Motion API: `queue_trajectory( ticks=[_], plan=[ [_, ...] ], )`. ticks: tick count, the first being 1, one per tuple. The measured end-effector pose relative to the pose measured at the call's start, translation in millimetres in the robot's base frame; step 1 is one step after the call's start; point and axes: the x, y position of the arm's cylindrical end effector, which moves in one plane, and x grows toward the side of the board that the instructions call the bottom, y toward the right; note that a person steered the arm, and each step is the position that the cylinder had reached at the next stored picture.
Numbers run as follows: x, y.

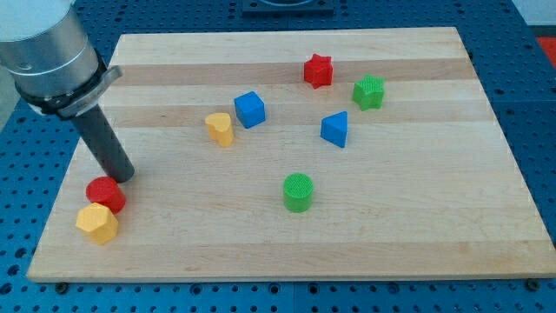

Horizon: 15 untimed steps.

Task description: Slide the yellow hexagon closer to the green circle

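The yellow hexagon point(96, 223) lies near the board's lower left corner, touching a red round block point(105, 193) just above it. The green circle point(298, 192) stands right of the board's middle, far to the right of the hexagon. My tip point(123, 176) rests on the board just above and right of the red round block, a short way above the yellow hexagon. The dark rod slants up to the view's top left.
A second yellow block point(220, 129) and a blue cube point(249, 109) sit left of centre. A blue triangle point(334, 129), a red star point(318, 70) and a green star-shaped block point(368, 92) lie at the upper right. The wooden board point(434, 243) has its left edge close to the hexagon.
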Motion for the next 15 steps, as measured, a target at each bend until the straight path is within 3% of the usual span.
queue_trajectory(
  ticks=[2, 3, 5, 6, 8, 10, 13, 15],
  plan=[
    [-55.8, 0.0],
    [-55.5, -7.8],
    [-8.0, -63.5],
    [24.6, -63.4],
    [78.6, -28.8],
    [104.0, -2.1],
    [88.8, 86.4],
    [69.6, 112.0]
  ],
)
